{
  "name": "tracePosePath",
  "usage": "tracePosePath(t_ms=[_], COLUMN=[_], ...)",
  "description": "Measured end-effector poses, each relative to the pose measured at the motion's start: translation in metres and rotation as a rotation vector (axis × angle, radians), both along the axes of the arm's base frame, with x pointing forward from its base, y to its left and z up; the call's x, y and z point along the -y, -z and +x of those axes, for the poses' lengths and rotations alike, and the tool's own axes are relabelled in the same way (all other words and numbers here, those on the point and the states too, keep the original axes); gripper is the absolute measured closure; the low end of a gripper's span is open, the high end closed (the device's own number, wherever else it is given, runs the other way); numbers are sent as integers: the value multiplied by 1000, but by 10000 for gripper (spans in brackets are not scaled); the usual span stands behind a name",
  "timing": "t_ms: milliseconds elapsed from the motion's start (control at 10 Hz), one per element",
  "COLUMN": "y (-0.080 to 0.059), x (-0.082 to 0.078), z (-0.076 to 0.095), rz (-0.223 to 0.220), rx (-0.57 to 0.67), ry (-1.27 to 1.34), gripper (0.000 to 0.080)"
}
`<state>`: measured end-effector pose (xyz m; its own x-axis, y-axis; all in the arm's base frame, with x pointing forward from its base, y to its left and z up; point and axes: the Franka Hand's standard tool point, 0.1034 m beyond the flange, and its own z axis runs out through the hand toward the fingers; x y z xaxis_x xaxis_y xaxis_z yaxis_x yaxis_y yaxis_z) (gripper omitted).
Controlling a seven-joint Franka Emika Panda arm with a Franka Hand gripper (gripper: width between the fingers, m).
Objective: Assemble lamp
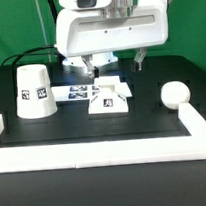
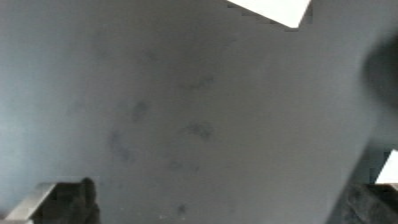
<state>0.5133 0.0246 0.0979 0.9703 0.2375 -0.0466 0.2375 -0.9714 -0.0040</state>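
Note:
The white cone-shaped shade (image 1: 33,91) stands at the exterior view's left. The low sloped base (image 1: 109,101) sits in the middle. The ball-shaped bulb (image 1: 174,94) lies at the right. All three rest on the black table, apart from each other. My gripper (image 1: 115,63) hangs behind and above the base, under the large white robot body, with jaws open wide and nothing between them. In the wrist view the gripper (image 2: 222,198) shows only two dark fingertips (image 2: 61,203) over bare table. A white corner (image 2: 267,9) that I cannot identify sits at the frame's edge.
The marker board (image 1: 78,92) lies flat between the shade and the base. A low white wall (image 1: 105,151) runs along the table's front and up its right side (image 1: 200,123). A green backdrop stands behind.

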Motion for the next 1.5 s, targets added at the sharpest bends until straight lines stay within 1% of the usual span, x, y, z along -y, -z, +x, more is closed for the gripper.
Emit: tracePosePath(t_ms=[100,200,300,500,700,800,900,1400,1500], y=[0,1,2,4,11,14,17,17,16], x=[0,1,2,4,8,12,13,12,15], z=[0,-3,-10,-27,-47,-53,-56,-55,-56], rz=[-1,-1,-3,-5,-2,3,3,3,4], rx=[0,-3,-11,-18,-14,-20,-23,-22,-21], ry=[27,114,156,148,167,184,185,183,204], gripper=[100,100,100,100,100,100,100,100,100])
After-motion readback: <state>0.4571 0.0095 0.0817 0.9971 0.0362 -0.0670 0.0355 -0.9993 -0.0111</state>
